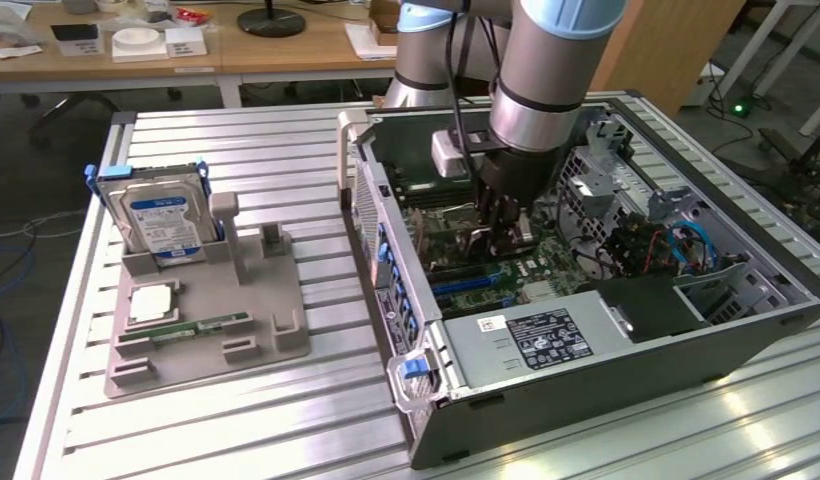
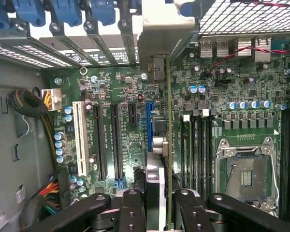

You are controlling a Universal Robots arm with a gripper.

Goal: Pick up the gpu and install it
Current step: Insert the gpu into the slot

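A: Wrist view, nearest first: what is the claw [image 2: 160,212] doing?

B: Its two black fingers [image 2: 133,212] are closed on the top edge of the gpu [image 2: 168,145], a thin card seen edge-on as a narrow green line running away from the camera. The jaws stand partly apart, with only the card between them.

A: Where is the card?

B: Inside the open computer case [image 1: 730,330], standing upright over the green main board [image 2: 241,77], next to the blue slot [image 2: 148,128]. Whether its lower edge is in a slot I cannot tell. At its far end, a pale metal bracket [image 2: 157,38] reaches the row of slot covers at the case wall.

A: How will it handle?

B: My judgement: light, stiff and flat, but fragile. The faces carry small parts, so the bare top edge, near the middle of its length, is the sensible place to hold. Thin boards can slip or tilt in a pinch, and a tilted card would jam against the slot.

A: And further off?

B: In the exterior view, the arm [image 1: 550,80] reaches straight down into the case, which lies on its side on a slatted metal desk [image 1: 250,420]. Well apart, toward the exterior view's left, a grey tray [image 1: 270,335] holds a hard drive [image 1: 163,215] standing on edge and a small memory stick [image 1: 197,327] standing on its long edge.
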